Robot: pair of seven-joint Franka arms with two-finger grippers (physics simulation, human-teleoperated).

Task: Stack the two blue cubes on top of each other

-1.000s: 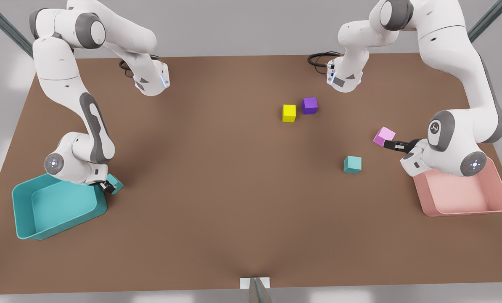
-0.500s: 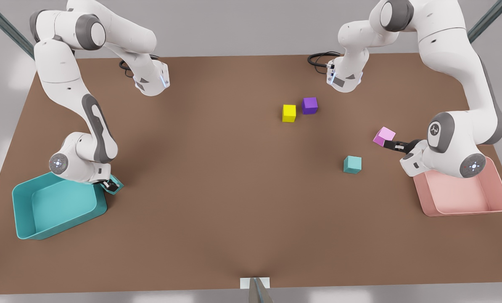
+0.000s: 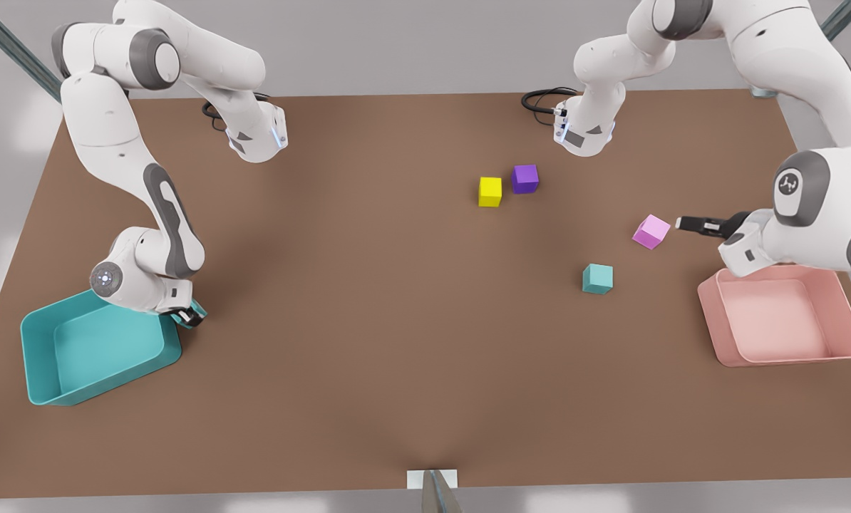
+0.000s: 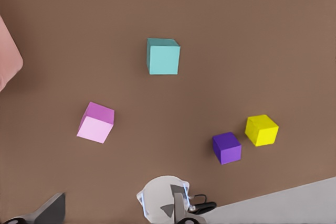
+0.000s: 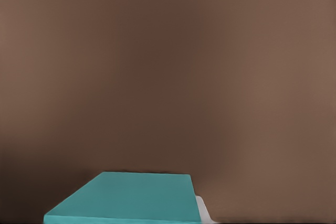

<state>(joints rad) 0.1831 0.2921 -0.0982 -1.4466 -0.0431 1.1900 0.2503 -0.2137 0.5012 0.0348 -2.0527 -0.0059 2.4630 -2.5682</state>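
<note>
Teal and matte, one small cube (image 3: pixel 597 278) sits free on the brown table (image 3: pixel 368 342), near the pink cube (image 3: pixel 651 231). Its twin (image 5: pixel 126 196) is pinched in the right gripper (image 3: pixel 187 316) beside the large teal bin (image 3: pixel 48 381), mostly hidden behind the fingers. Whether the left gripper (image 3: pixel 686 223), just beside the pink cube, is spread or closed is unclear.

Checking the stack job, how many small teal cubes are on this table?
2. One small matte teal cube sits free on the brown table near the front view's right; the other teal cube is largely hidden at the right claw, beside the teal bin.
</note>
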